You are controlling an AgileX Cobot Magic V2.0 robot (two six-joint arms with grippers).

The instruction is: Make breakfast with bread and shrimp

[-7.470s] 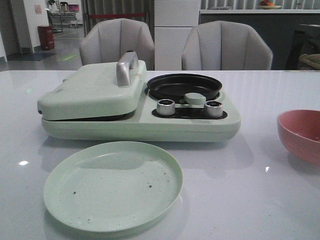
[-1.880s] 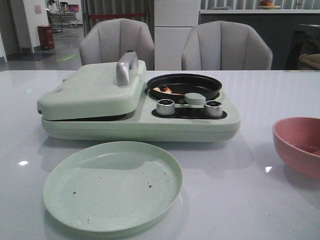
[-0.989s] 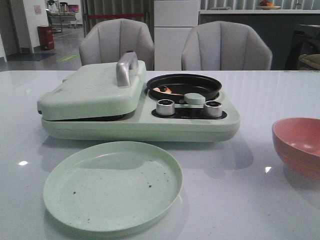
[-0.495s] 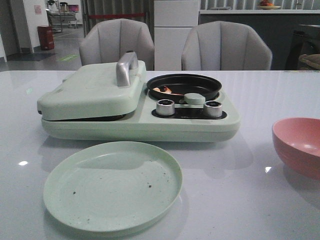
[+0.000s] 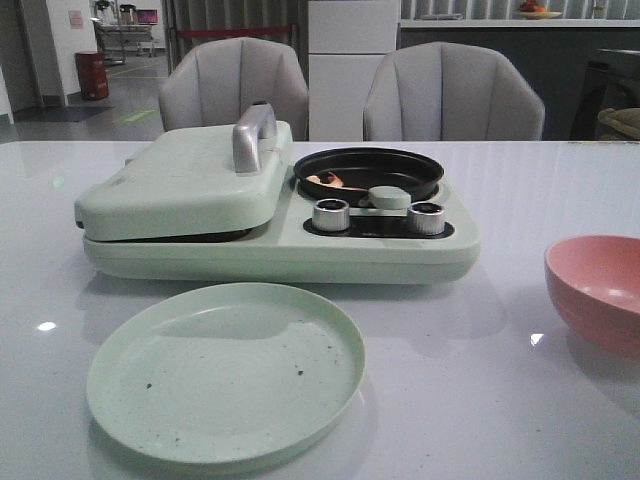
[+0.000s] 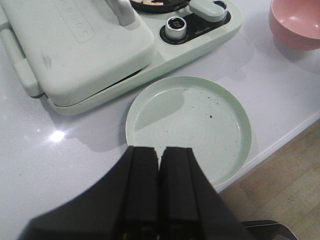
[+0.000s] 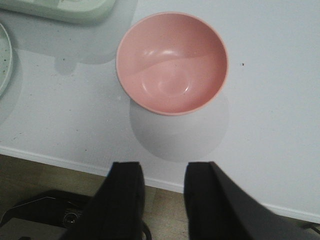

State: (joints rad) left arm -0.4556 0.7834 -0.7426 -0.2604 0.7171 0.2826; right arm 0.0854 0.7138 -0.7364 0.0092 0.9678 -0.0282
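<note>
The shrimp point(image 5: 324, 179) lies in the black round pan point(image 5: 368, 172) of the pale green cooker point(image 5: 280, 240), beside its closed lid point(image 5: 185, 180). No bread is visible. The green plate point(image 5: 226, 371) sits in front; the pink bowl point(image 7: 172, 62) stands apart. The left gripper point(image 6: 160, 165) is closed, holding nothing. The right gripper point(image 7: 164, 181) is parted, holding nothing.

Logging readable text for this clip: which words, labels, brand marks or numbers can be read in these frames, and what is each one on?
None can be read for certain.
Cooker lid: a row of embossed letters, too faint to read.
Panel by the knob: small pale print, too small to read.
Back wall, front view: a pinkish sign, blurred.
Plate and bowl: no marking seen.
</note>
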